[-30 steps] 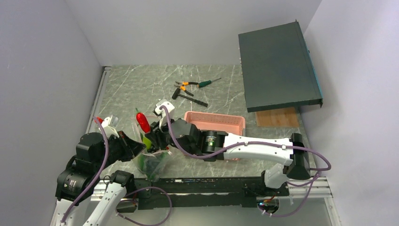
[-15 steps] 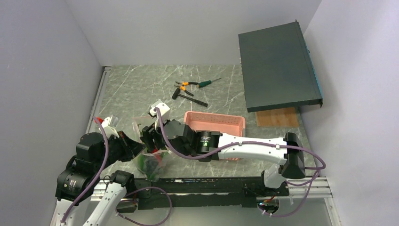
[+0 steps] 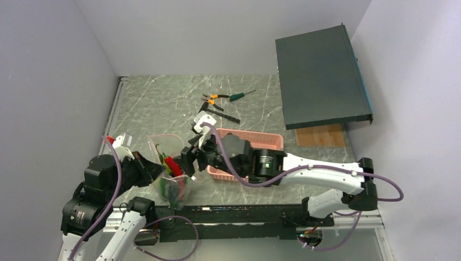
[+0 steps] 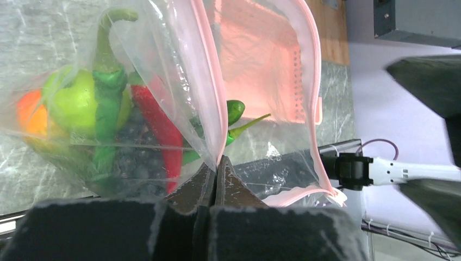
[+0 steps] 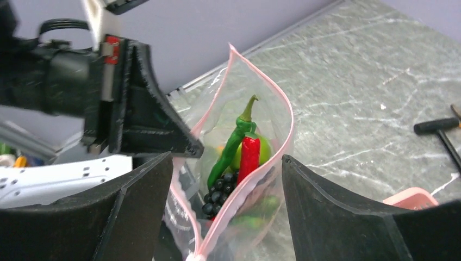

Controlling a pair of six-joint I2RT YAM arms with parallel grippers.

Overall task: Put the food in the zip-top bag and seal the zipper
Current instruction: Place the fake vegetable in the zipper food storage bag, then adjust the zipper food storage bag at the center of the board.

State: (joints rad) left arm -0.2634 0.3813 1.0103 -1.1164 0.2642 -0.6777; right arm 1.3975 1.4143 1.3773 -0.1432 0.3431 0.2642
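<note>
Left gripper (image 4: pixel 216 169), jaws pressed together on the pale pink zipper strip (image 4: pixel 210 81) of a clear floppy zip-top bag (image 4: pixel 163 60), holds one lip of the mouth up at the near left of the grey marbled table (image 3: pixel 157 100); the mouth gapes open, unsealed. Right gripper (image 5: pixel 227 163), jaws spread wide and holding nothing, hangs close to the open mouth, which shows between its fingers in the right wrist view. Contents of the bag: a long green pepper (image 5: pixel 232 147) standing upright with its curled stem uppermost; a red chilli (image 5: pixel 249 155) touching it; a round green apple (image 4: pixel 76 100) behind both; a green-orange mango (image 4: pixel 30 109) against the bag's side; a dark grape bunch (image 5: pixel 217 197) low down; a second green pepper (image 4: pixel 235 111) near the bottom. Pink plastic mesh basket (image 3: pixel 272 142) lies just right of the bag, largely under the right arm, so its contents cannot be told. Orange-handled pliers (image 3: pixel 215 98), a green-handled screwdriver (image 3: pixel 240 96) and a small black hammer (image 3: pixel 217 114) lie together toward the table's far side, well apart from the bag.
</note>
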